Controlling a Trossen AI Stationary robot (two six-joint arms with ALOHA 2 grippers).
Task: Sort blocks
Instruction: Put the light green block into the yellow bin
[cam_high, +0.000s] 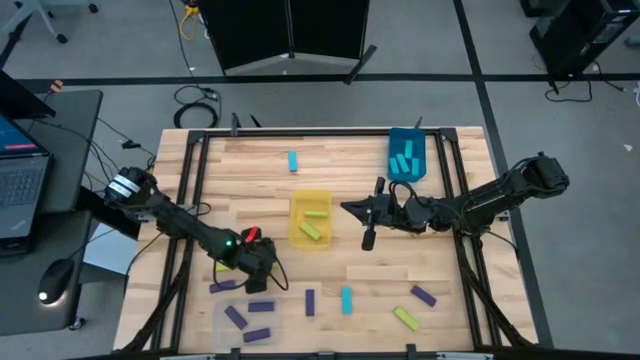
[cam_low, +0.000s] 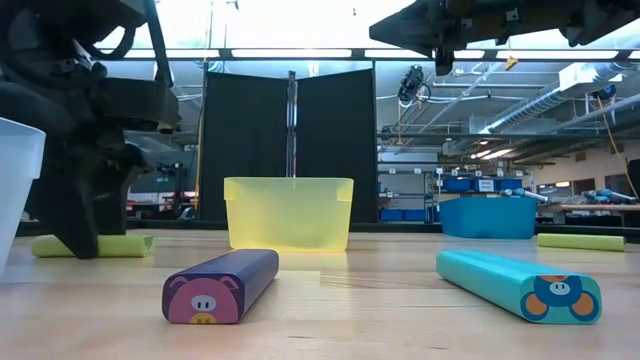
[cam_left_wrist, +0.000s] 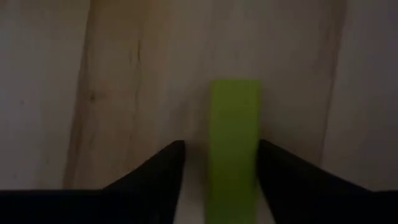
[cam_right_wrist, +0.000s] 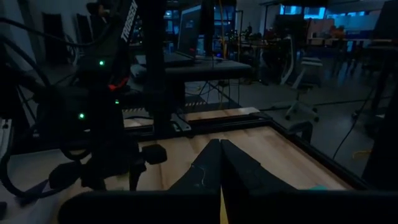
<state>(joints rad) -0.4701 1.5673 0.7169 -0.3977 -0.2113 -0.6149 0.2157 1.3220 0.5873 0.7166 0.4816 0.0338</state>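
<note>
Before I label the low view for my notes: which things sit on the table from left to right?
Yellow-green block under the left pincer → purple pig-faced block → yellow bin → blue bin → cyan block → yellow-green block at far right.

A pale wooden table (cam_high: 330, 275) with a black frame carries the blocks. Relative to the left gripper (cam_high: 262, 258), a clear bin (cam_high: 222, 325) with purple blocks sits just toward the near edge. A yellow bin (cam_high: 310, 203) stands beyond it toward the table's middle, and a blue bin (cam_high: 407, 135) lies well apart at the far edge. A cyan block (cam_high: 347, 300), a purple block (cam_high: 310, 302) and a yellow-green block (cam_high: 406, 318) lie loose toward the right arm's side.
</note>
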